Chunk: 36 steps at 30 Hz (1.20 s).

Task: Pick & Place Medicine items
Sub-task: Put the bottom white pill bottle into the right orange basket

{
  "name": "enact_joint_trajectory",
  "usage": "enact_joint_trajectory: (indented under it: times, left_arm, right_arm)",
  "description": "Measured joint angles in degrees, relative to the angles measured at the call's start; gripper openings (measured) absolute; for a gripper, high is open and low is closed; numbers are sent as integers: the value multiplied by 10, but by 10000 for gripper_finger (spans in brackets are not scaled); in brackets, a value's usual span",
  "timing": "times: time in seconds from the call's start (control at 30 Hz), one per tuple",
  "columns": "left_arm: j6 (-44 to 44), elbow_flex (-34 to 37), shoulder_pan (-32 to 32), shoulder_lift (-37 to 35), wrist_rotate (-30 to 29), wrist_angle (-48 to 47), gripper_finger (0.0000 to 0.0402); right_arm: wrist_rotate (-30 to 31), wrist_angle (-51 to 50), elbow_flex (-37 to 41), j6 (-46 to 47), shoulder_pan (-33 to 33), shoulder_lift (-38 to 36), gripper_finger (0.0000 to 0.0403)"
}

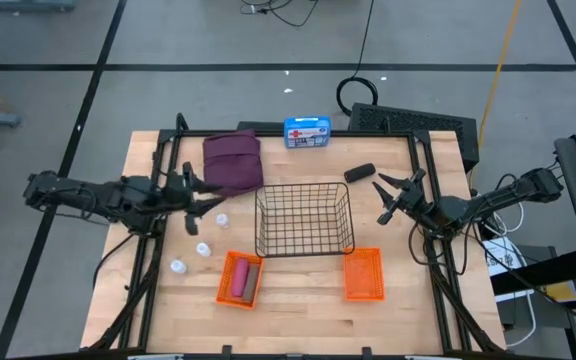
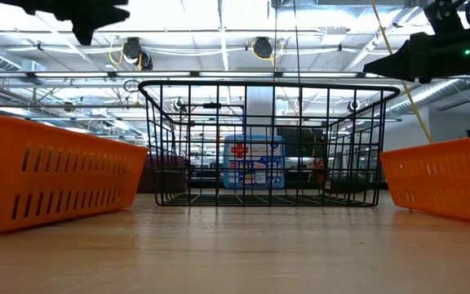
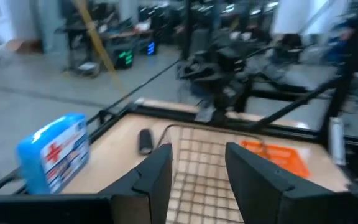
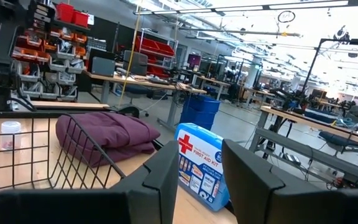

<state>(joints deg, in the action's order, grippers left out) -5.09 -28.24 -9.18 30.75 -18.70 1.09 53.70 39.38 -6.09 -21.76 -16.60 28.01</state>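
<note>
reaching in from opposite sides of the desk [image 1: 298, 320], both hands hover raised and empty, fingers partly apart: left hand [image 1: 204, 203] beside the maroon pouch [image 1: 232, 161], above three white bottles [image 1: 203, 249]; right hand [image 1: 388, 198] near the dark-grey piece [image 1: 359, 172].

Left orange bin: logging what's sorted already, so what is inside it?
The left orange bin holds a pink cylinder. Anything beneath the cylinder is hidden.

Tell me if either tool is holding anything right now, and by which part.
Nothing is held. The left tool and the right tool both stand open with only air between their fingers, raised above the table.
</note>
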Motion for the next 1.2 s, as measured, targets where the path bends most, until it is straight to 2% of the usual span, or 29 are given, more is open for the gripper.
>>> enact_joint_trajectory:
  times: [0.07, 0.27, 0.53, 1.0, 1.1, 1.2]
  left_arm:
    - [8, 6, 5, -21, 21, 1, 154]
    - [2, 15, 26, -54, 23, 6, 154]
    - [-88, 19, 41, -49, 51, 4, 154]
    - [-90, 19, 40, -48, 50, 7, 154]
    - [-129, 19, 40, -45, 54, 5, 154]
    - [-203, 19, 36, -45, 112, 2, 154]
  right_arm:
    - [0, 0, 0, -1, 0, 0, 111]
    - [0, 0, 0, 0, 0, 0, 110]
    - [0, 0, 0, 0, 0, 0, 110]
    - [0, 0, 0, 0, 0, 0, 110]
    - [0, 0, 0, 0, 0, 0, 110]
    - [0, 0, 0, -1, 0, 0, 110]
